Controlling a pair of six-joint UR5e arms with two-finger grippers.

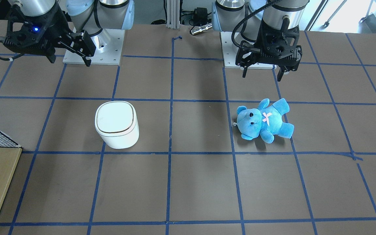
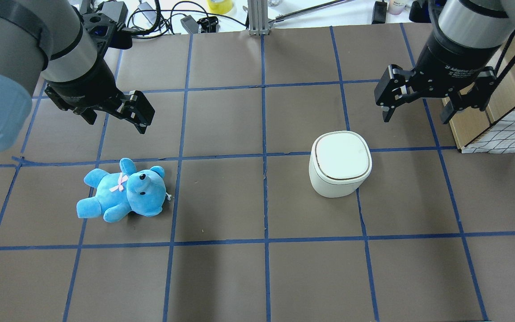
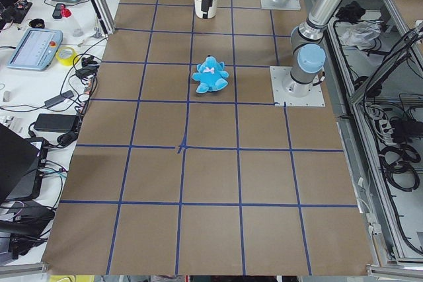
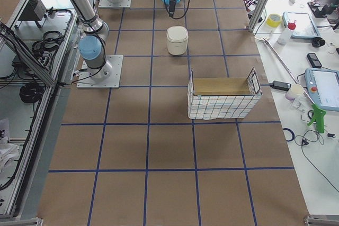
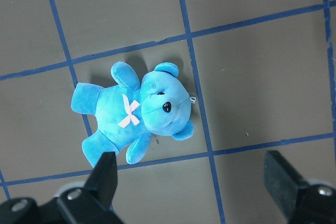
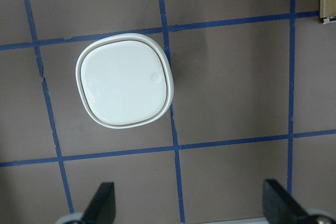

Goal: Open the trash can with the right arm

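Observation:
The white trash can (image 1: 117, 124) stands upright on the brown table with its flat lid shut. It also shows in the overhead view (image 2: 340, 163), the right side view (image 4: 177, 39) and the right wrist view (image 6: 125, 87). My right gripper (image 1: 69, 61) with the blue light hangs open and empty above the table, behind the can and apart from it; it also shows in the overhead view (image 2: 415, 117) and its own wrist view (image 6: 189, 190). My left gripper (image 2: 116, 125) is open and empty above the blue plush bear (image 2: 123, 192).
The blue bear (image 1: 263, 120) lies on its back on the robot's left half, also in the left wrist view (image 5: 136, 111). A wire basket lined with cardboard (image 4: 222, 104) stands at the robot's far right (image 2: 503, 129). Blue tape lines grid the table.

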